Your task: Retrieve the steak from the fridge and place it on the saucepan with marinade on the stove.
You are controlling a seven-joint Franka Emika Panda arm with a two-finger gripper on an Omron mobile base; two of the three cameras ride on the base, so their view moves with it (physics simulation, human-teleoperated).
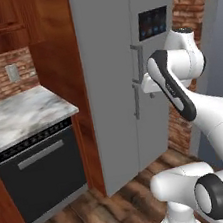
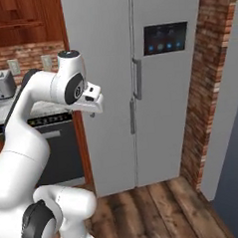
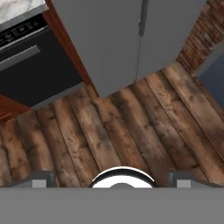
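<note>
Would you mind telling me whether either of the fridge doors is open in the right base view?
No, both doors of the fridge sit flush and closed, with their vertical handles one above the other along the centre seam.

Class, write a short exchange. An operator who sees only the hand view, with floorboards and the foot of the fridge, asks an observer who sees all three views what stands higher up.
Operator: I see only the bottom of the fridge. Are its doors shut?
Observer: Yes. In the right base view both doors of the fridge are shut, top to bottom.
Operator: Where would I take hold?
Observer: Two upright handles meet at the middle seam, below a dark panel on the right door.
Operator: Is my gripper near them?
Observer: The gripper points down, open, left of the handles and not touching them.
</note>
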